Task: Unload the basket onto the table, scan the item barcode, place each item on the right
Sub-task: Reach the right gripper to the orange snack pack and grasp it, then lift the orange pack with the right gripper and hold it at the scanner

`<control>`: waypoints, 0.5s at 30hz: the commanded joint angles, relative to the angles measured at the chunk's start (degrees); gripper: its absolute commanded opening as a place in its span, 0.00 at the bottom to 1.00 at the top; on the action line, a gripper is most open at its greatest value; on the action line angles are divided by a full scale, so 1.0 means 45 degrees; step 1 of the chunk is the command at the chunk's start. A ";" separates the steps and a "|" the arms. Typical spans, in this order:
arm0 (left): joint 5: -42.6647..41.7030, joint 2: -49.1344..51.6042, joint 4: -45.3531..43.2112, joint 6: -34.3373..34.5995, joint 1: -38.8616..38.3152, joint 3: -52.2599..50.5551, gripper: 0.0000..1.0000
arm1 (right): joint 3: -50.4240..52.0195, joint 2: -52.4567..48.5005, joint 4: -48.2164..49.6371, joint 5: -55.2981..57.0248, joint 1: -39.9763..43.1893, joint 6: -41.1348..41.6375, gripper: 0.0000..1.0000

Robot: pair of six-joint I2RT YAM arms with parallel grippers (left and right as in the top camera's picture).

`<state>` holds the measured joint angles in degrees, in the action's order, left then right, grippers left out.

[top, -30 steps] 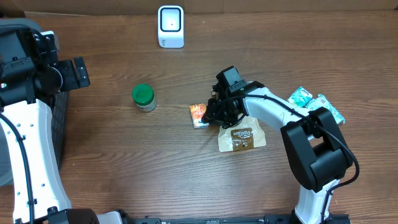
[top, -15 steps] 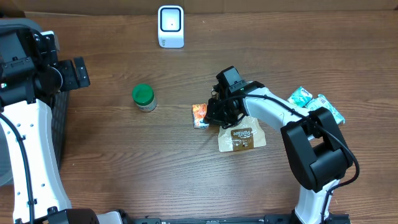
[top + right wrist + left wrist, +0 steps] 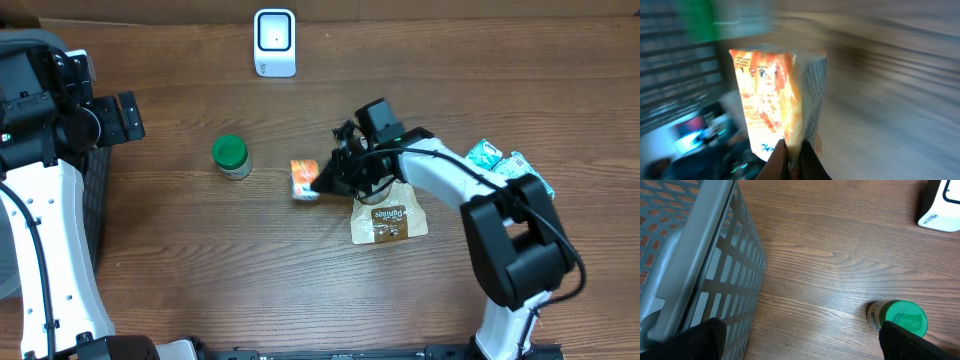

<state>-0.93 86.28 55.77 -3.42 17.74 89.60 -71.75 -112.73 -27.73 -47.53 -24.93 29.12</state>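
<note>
The item, a small orange snack packet (image 3: 304, 179) (image 3: 771, 95), hangs left of the brown bag, pinched at its lower edge by my shut right gripper (image 3: 322, 182) (image 3: 794, 150). The right wrist view is motion-blurred and I cannot make out a barcode on the packet. The white barcode scanner (image 3: 274, 42) (image 3: 942, 205) stands at the back of the table, well apart from the packet. My left gripper (image 3: 128, 114) (image 3: 802, 345) is at the far left, open and holding nothing, beside the basket.
A green-lidded jar (image 3: 231, 156) (image 3: 900, 317) stands left of the packet. A brown snack bag (image 3: 390, 218) lies under the right arm. Teal packets (image 3: 500, 160) lie at the right. A grey mesh basket (image 3: 685, 255) sits at the left edge.
My right gripper has closed on the orange packet and carried it a little left and up off the table. The left arm has not moved.
</note>
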 commanded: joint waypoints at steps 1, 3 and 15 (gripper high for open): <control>-0.0126 0.0053 -0.0024 -0.0194 0.0029 0.0087 1.00 | -0.0073 0.1724 0.1185 -0.4444 0.0544 0.0141 0.04; -0.0126 0.0053 -0.0019 -0.0194 0.0029 0.0087 1.00 | -0.0073 0.2127 0.2293 -0.5639 0.0821 0.0865 0.04; -0.0126 0.0053 -0.0024 -0.0194 0.0029 0.0087 1.00 | -0.0073 0.2812 0.9826 -0.8131 0.2297 0.9156 0.04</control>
<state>-0.93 86.28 55.75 -3.40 17.74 89.60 -71.96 -101.10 13.28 -80.36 -15.84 56.10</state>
